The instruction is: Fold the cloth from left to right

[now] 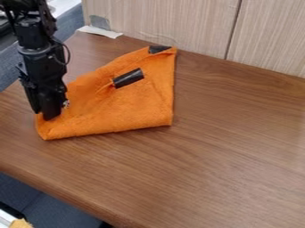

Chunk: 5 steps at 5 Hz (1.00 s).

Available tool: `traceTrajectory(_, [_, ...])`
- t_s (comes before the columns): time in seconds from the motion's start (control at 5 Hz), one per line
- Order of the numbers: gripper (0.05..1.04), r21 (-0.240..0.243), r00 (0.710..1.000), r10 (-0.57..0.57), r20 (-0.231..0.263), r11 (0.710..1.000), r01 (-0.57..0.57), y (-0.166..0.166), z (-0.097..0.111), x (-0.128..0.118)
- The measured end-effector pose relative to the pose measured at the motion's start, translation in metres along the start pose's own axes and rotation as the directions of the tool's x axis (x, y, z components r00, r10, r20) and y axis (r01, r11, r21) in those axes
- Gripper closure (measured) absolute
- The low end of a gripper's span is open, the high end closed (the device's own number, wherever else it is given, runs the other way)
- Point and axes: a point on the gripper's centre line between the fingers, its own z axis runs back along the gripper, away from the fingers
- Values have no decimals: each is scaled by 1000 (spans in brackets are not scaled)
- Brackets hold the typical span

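Cloth [140, 104] is bright orange and kinda fuzzy, sitting left of center in the upper half of the frame, flat-ish on the brown wood-look table [232, 156]. It's a lopsided four-sided shape: long slanted edge at the upper left, fairly straight right side, bottom edge running slightly uphill to the right. One black patch [129, 78] is near its middle with some creases beside it, and another black patch [159, 49] is at the top corner.

The black arm [35, 51] hangs down close to vertical from the upper left, a thin cable looping off it. Its gripper [51, 112] points down at the cloth's left end and hides part of it. Can't tell whether it's open or closed, sorry.

Behind the table there's a pale wood-grain panel [179, 26], plus a white strip [99, 31] at the upper left.
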Motion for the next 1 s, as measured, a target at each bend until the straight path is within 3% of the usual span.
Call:
traceTrajectory(0.2, [916,3,999,36,0,999,-36,6,1,-4])
traceTrajectory(0.4, [1003,4,997,73,13,997,-73,13,15,-9])
traceTrajectory(0.8, [1014,-59,993,49,104,997,-44,-17,59,10])
traceTrajectory(1.0, [1014,-62,992,-9,124,998,17,-43,72,23])
